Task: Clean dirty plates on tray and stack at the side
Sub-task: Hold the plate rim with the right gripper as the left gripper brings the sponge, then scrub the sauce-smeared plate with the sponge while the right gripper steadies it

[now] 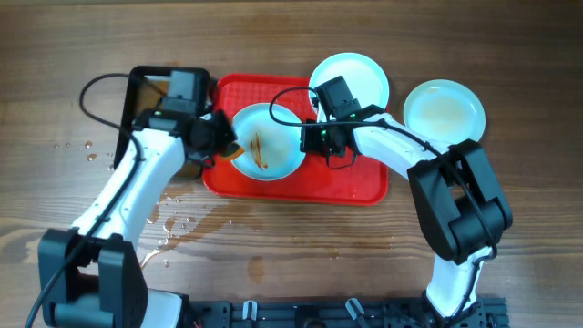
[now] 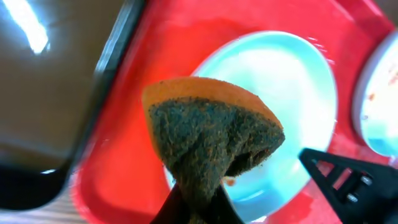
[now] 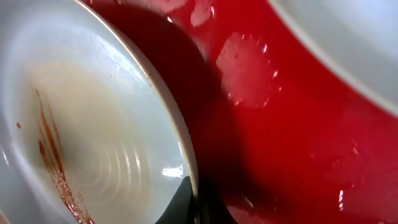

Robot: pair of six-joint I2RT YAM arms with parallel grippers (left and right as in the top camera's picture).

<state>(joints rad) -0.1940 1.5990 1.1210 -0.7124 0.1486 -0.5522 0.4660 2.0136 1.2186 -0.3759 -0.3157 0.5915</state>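
On the red tray [image 1: 364, 185] a pale plate [image 1: 278, 128] carries orange-brown sauce streaks. My right gripper [image 3: 196, 208] is shut on this plate's right rim [image 3: 180, 124], one finger inside the bowl and one outside. My left gripper [image 2: 199, 208] is shut on a sponge [image 2: 211, 130], orange on one side with a dark scouring face, held just over the plate's left edge [image 2: 292, 93]. A second plate [image 1: 351, 77] overlaps the tray's far right corner. The third plate [image 1: 444, 111] rests on the table to the right of the tray and looks faintly smeared.
A black pan [image 1: 150, 91] of brownish water stands against the tray's left side. Water drops and a wet patch [image 1: 178, 223] lie on the wooden table in front of the left arm. Wet smears [image 3: 249, 68] glisten on the tray.
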